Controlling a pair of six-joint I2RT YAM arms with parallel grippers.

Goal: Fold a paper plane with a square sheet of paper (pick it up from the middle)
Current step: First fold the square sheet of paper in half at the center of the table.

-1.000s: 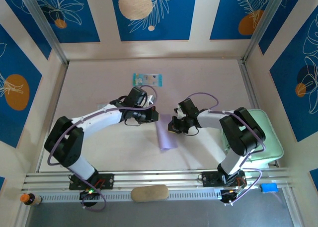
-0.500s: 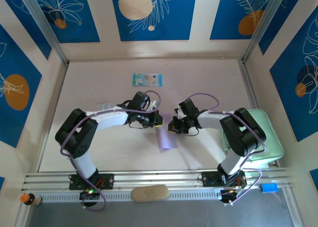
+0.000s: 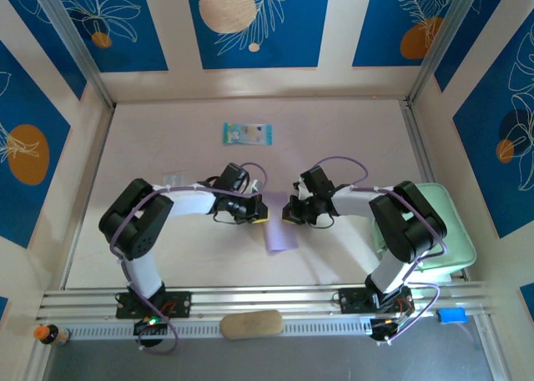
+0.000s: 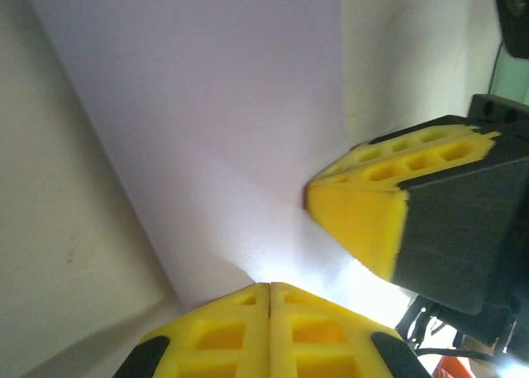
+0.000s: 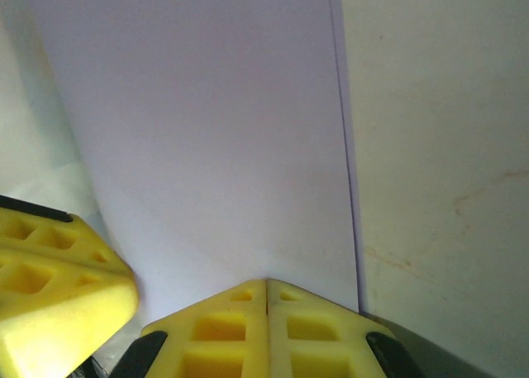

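Note:
The square sheet of paper (image 3: 280,233), pale lilac, lies on the table folded into a narrow strip. My left gripper (image 3: 260,213) and right gripper (image 3: 289,214) face each other across it, with a gap between them. In the left wrist view the left gripper (image 4: 270,289) is shut with its tips down on the paper (image 4: 207,105), and a finger of the right gripper (image 4: 364,217) rests close by. Seen from the right wrist, the right gripper (image 5: 266,284) is shut with its tips on the paper's (image 5: 215,130) edge. Nothing sits between either pair of jaws.
A small blue-green printed packet (image 3: 247,133) lies farther back on the table. A mint-green tray (image 3: 457,231) stands at the right edge behind the right arm. A tan oval pad (image 3: 250,323) and a blue block (image 3: 452,315) sit on the front rail.
The left arm has folded in, and its gripper has come down and a little nearer onto the paper. The right gripper and the paper have stayed put.

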